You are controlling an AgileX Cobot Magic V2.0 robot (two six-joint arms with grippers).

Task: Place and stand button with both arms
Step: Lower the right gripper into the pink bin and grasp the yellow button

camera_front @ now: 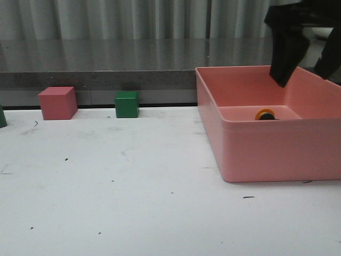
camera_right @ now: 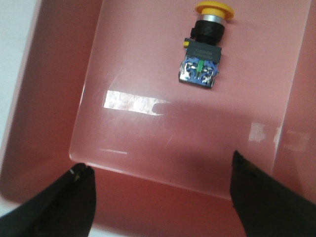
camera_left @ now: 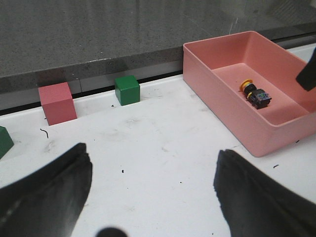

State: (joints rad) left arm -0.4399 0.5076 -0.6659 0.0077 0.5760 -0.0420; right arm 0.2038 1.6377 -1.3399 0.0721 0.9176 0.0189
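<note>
Pink bin (camera_front: 256, 154): sat at right of the front view, on the white table (camera_front: 133, 202); open top, walls upright.
Button (camera_right: 203, 48): lay on its side on the bin's floor, yellow cap (camera_right: 214, 8) toward the top edge of the right wrist frame, base block with blue and green terminals toward the middle; touched nothing but the floor; in the front view the cap and part of the black body showed over the bin's near wall.
Right gripper (camera_front: 306, 69): hung above the bin at upper right of the front view; fingers (camera_right: 266, 197) spread wide apart, holding nothing, clear of the button.
Left gripper (camera_left: 153, 197): over bare table, fingers (camera_left: 49, 192) wide apart, empty.
Pink cube (camera_front: 57, 103): at left, against the grey ledge (camera_front: 106, 80).
Green cube (camera_front: 127, 104): near it, centre-left, apart from the bin.
</note>
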